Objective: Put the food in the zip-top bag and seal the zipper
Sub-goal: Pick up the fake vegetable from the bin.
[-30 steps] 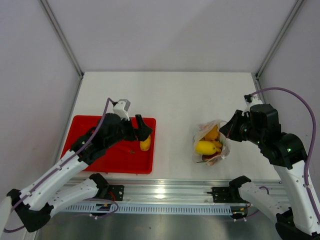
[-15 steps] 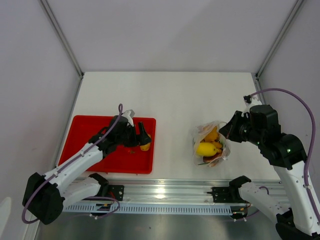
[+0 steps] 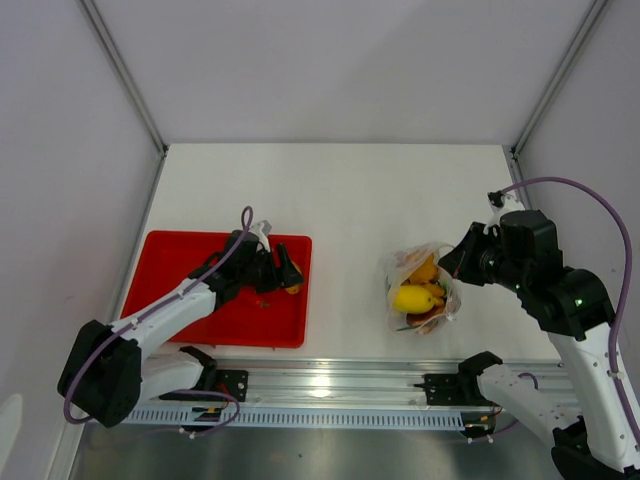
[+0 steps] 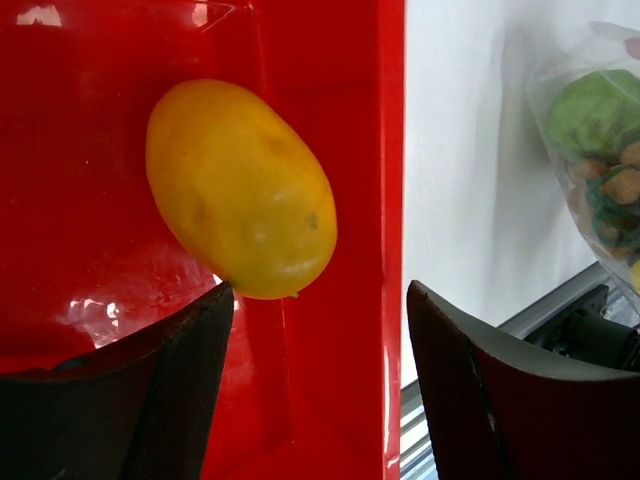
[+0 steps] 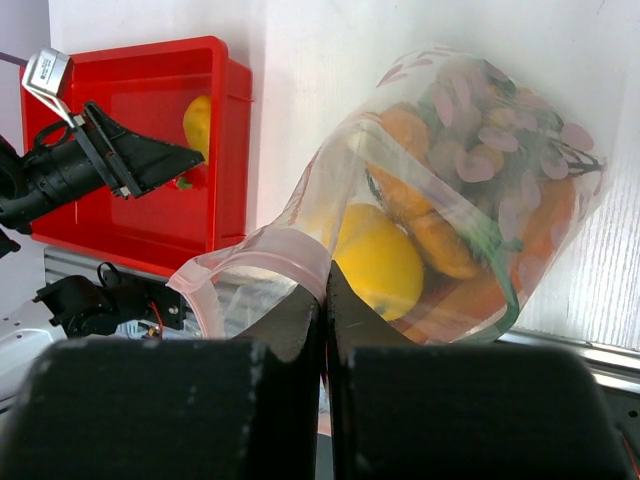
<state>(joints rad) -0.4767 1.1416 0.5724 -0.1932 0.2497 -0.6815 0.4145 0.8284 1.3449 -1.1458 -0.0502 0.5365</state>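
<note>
Table (image 3: 340,200): white, fills mid of top view; tray at left, bag right of centre, well apart.
Tray (image 3: 180,295): red, rectangular, lower left of top view. Right wall runs up the middle of the L wrist view (image 4: 340,120).
Bag (image 3: 428,262): clear, crinkly, on table at mid-right of top view, stuffed w/ food. Fills centre-right of R wrist view (image 5: 480,170).
R gripper (image 3: 452,262): at bag's right edge in top view. In R wrist view (image 5: 322,290) the fingers are pressed together w/ no gap, pinching the bag's mouth edge at the pink strip.
L gripper (image 3: 285,272): low over tray's right end. In L wrist view (image 4: 315,300) jaws spread wide, nothing held; one finger over tray floor, other over table past the tray wall.
Loose yellow fruit (image 4: 240,190): on tray floor by right wall, just ahead of the L-hand finger tip; touching or not, can't tell. Mostly hidden under gripper in top view (image 3: 293,289).
Bagged yellow fruit (image 3: 412,298): inside bag, lower part; near mouth in R wrist view (image 5: 375,255).
Orange pieces (image 5: 400,135): inside bag, above yellow fruit.
Green ball (image 4: 590,110): inside bag, upper right of L wrist view.
Zipper (image 5: 250,265): pink strip, lower left of bag, ends at R fingers; sealed or not, can't tell.
</note>
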